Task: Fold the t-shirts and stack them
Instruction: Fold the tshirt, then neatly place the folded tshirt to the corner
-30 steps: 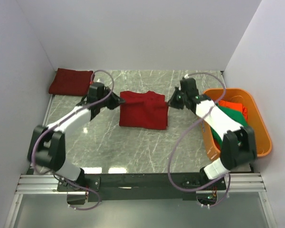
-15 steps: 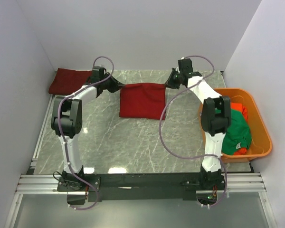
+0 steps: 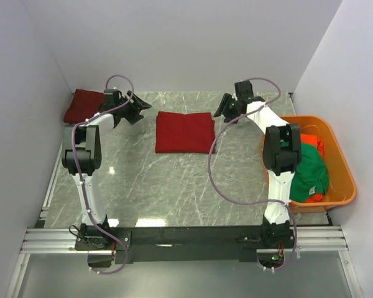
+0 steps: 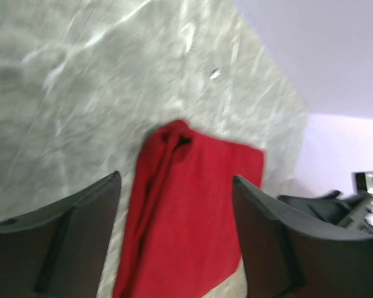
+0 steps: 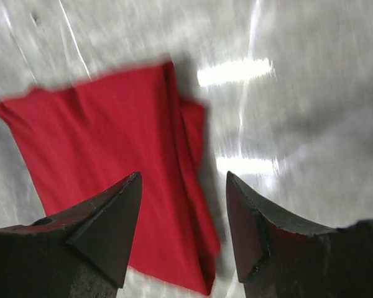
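Lying folded into a tidy rectangle on the marble-patterned table (image 3: 174, 186), a crimson t-shirt (image 3: 185, 131) is sitting just toward 12 o'clock of centre in the overhead view. The left gripper (image 3: 138, 107) is hovering off its 9 o'clock side and the right gripper (image 3: 221, 108) off its 3 o'clock side, neither touching the cloth. A second folded crimson shirt (image 3: 81, 107) is waiting in the 10 o'clock corner, partly hidden behind the left arm and its looping cable (image 3: 121, 81), which are standing in the way of any stacking move there. An orange tub (image 3: 345, 180) at 3 o'clock is holding a green shirt (image 3: 311, 171) and an orange-red shirt (image 3: 311, 139), well apart from the work. In the left wrist view, the fingers are standing wide apart and holding nothing, with the shirt's bunched, layered edge showing at 12 o'clock between them. In the right wrist view, the fingers are likewise spread and empty, framing the shirt's doubled edge at 11 o'clock. The cloth is looking light, soft and limp, so it is likely to sag and fall open if lifted by one corner, and it may slide on the slick top. Pinching every layer at the two opposite folded edges is looking like the safest hold.
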